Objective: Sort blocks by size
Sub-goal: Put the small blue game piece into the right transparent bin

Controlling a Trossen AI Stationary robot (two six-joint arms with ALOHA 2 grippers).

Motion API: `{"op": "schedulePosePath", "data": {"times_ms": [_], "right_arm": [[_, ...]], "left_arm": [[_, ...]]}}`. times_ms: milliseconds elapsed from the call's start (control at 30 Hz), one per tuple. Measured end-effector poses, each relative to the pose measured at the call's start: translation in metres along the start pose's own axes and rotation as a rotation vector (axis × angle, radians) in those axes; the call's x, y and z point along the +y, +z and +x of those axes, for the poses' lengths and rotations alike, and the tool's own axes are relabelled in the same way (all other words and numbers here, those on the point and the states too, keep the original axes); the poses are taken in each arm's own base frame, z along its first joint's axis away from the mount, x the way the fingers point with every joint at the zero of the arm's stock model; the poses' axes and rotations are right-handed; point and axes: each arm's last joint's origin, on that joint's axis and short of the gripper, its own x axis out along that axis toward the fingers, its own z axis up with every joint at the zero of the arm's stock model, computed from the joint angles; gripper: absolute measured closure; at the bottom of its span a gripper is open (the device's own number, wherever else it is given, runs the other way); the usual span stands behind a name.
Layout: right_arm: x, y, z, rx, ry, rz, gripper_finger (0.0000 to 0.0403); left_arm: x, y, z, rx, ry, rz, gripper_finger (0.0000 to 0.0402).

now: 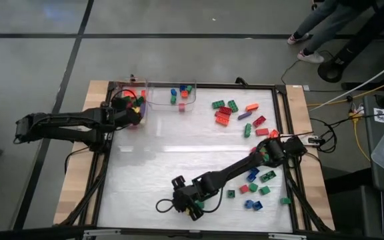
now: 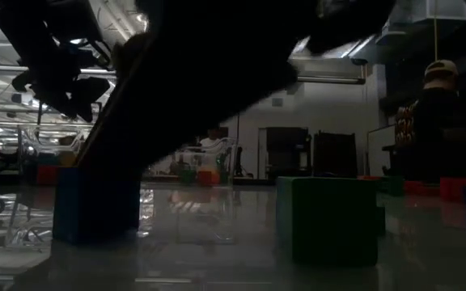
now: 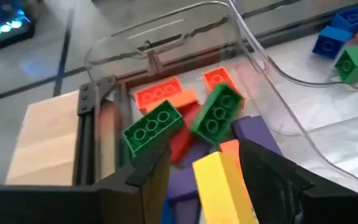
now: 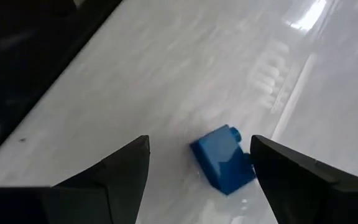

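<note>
My left gripper (image 1: 132,110) (image 3: 204,152) hangs open over a clear bin (image 1: 129,100) at the table's far left. The bin holds long green, orange, red and purple blocks (image 3: 166,118). A long yellow block (image 3: 222,186) stands between the fingers, above the pile. My right gripper (image 1: 179,185) (image 4: 199,143) is open and low over the table near its front edge. Its fingers stand on either side of a small blue block (image 4: 225,163) (image 1: 177,180) that rests on the table. This block is closer to one finger. My left gripper has the long yellow block (image 3: 219,180) between its fingers, close against one finger (image 3: 272,174), with a gap to the other (image 3: 151,180). I cannot tell whether it touches the block.
A second clear bin (image 1: 172,93) beside the first holds small blue, green and red blocks. Loose blocks lie at the far right (image 1: 235,113) and near right (image 1: 255,183) of the table. A green block (image 2: 330,214) stands near the low camera. A person's legs (image 1: 319,27) show beyond the far edge.
</note>
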Motion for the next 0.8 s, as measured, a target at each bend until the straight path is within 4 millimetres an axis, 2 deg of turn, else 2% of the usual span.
{"op": "schedulePosePath", "data": {"times_ms": [200,367,567,800], "right_arm": [[-0.017,-0.006,0.003,0.017,0.0,0.03,0.0128],[-0.025,-0.008,0.003,0.016,0.035,0.069,0.016],[-0.024,-0.008,0.003,0.015,0.04,0.114,0.0196],[-0.024,-0.011,0.009,0.029,0.042,0.116,0.0209]], "left_arm": [[-0.004,0.001,0.0,0.013,-0.049,-0.022,0.0218],[-0.005,0.003,0.0,0.005,-0.059,-0.032,0.0218],[-0.005,0.003,0.0,0.003,-0.06,-0.008,0.0218],[-0.005,0.003,0.0,0.003,-0.06,-0.006,0.0217]]}}
